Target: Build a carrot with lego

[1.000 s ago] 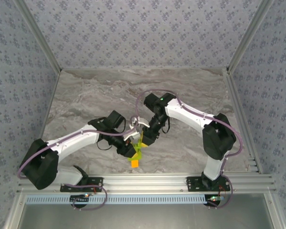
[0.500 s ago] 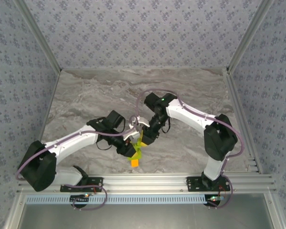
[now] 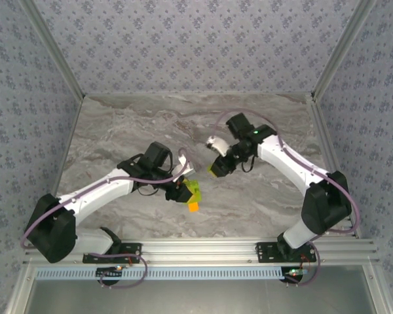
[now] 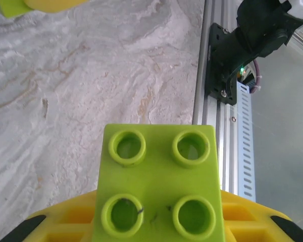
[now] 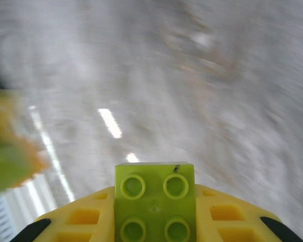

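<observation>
The left claw point(image 3: 186, 191) clamps the carrot point(image 3: 193, 195) by its leaves, orange tip jutting beyond it; we judge this keeps a joining face free. The right claw point(image 3: 215, 171), well apart, pinches a lime brick point(image 5: 155, 201), presumably the next leaf.

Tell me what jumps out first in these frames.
Both arms reach in over the middle of the marble table. The left gripper holds the carrot, lime-green bricks with an orange one at the near end. To its right and apart from it, the right gripper holds a lime-green brick, which looms large in the blurred right wrist view.
</observation>
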Robot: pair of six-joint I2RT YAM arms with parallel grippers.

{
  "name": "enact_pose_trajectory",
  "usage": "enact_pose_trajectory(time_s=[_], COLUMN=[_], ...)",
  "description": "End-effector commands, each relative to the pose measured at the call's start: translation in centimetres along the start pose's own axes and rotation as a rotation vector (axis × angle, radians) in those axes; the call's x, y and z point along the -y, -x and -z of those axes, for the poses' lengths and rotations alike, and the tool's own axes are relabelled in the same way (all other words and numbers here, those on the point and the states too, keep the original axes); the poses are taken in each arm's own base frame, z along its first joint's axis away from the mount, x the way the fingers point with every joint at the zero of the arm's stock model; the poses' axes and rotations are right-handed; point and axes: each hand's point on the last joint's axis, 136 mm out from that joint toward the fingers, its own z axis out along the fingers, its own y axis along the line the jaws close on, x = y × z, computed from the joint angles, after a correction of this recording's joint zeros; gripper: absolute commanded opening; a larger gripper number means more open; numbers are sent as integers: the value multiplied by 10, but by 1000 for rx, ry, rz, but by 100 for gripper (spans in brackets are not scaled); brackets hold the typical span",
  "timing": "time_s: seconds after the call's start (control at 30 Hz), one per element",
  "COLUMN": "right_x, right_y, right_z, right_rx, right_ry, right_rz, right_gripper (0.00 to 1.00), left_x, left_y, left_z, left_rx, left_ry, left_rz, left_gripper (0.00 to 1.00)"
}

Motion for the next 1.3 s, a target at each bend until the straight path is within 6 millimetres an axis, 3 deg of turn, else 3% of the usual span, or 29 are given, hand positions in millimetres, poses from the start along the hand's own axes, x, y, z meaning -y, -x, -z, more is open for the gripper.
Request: enact_pose_trajectory(time_s=[0.0, 0.13, 0.23, 0.43, 0.67, 0.9, 1.1, 1.27], right_x=[59, 82, 84, 80, 74, 71, 65, 58], right_y=[-19, -42, -64, -85, -98, -103, -105, -119], right_z=[2, -14, -36, -60, -84, -85, -76, -78], right_rx=[9, 73, 80, 73, -3, 6, 139, 277], right_ry=[-318, -452, -515, -595, -604, -607, -648, -680], right_rz=[-210, -396, -460, -493, -503, -513, -476, -437], right_gripper=[22, 24, 24, 25, 36, 52, 53, 53], left_x=[4, -18, -41, -70, -73, -73, -72, -72], left_y=[19, 10, 4, -2, -5, -5, -5, -4], left_z=[3, -1, 0, 7, 3, 2, 2, 3], left_rx=[42, 11, -2, 18, -3, -3, -5, -1], left_ry=[-6, 91, 218, 398, 391, 385, 384, 388], left_rz=[-73, -51, -45, -54, -39, -38, -39, -42], left_gripper=[10, 10, 10, 9, 9, 9, 9, 9])
